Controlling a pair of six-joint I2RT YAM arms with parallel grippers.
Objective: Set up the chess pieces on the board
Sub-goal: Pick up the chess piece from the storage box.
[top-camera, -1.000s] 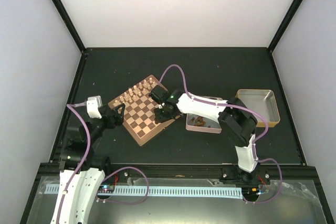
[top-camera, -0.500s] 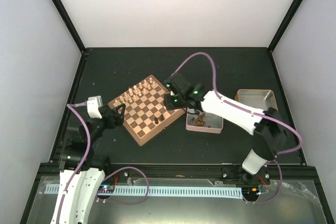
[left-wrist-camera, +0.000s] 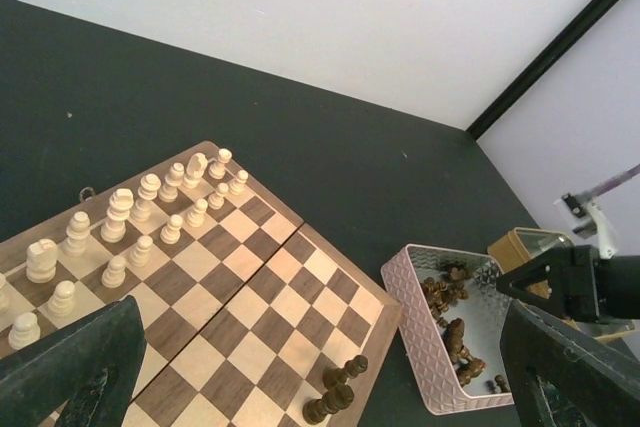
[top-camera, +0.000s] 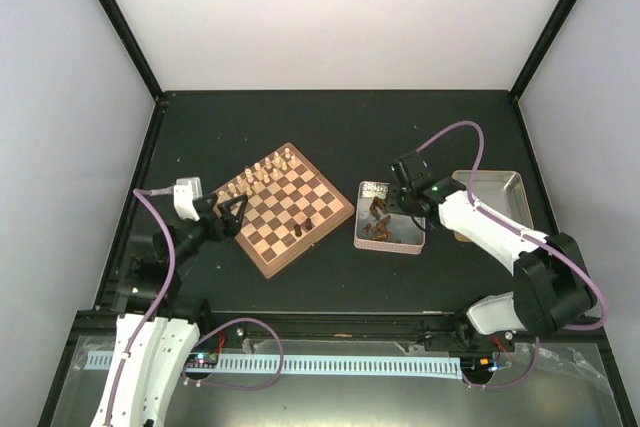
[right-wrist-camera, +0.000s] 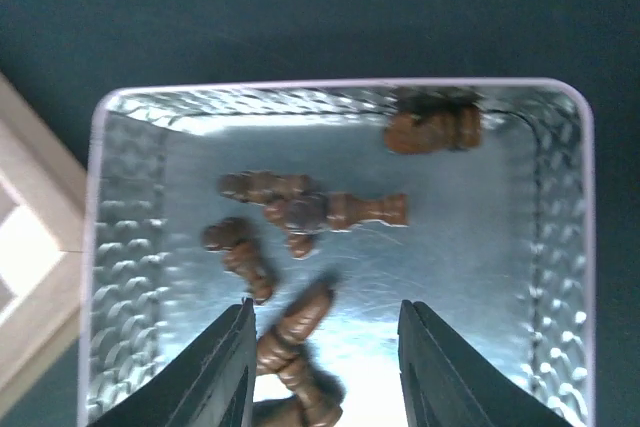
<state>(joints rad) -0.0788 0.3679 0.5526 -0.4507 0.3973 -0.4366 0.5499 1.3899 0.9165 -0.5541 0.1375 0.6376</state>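
The board (top-camera: 268, 249) lies left of centre, and its bare squares show in the left wrist view (left-wrist-camera: 250, 302). A small cluster of dark chess pieces (top-camera: 304, 227) stands at its near right edge (left-wrist-camera: 336, 388). More dark pieces (right-wrist-camera: 322, 209) lie loose in the silvery tin (top-camera: 389, 247). My right gripper (top-camera: 397, 204) hangs over that tin, jaws open (right-wrist-camera: 325, 307), with nothing between them. A dark piece (right-wrist-camera: 300, 322) lies just below, close to the left finger. At the board's left edge my left gripper (top-camera: 232, 213) stands wide open (left-wrist-camera: 320, 307) and empty.
Pale cream pieces (top-camera: 262, 171) fill the board's far rows (left-wrist-camera: 150, 205). A tan tray (top-camera: 495, 199) sits right of the tin (left-wrist-camera: 418, 322). The dark table ends at black frame rails on all sides.
My right arm has swung from the board's near right edge over to the tin, its jaws opening wider. Dark pieces now show uncovered on the board. The left gripper shifted slightly right.
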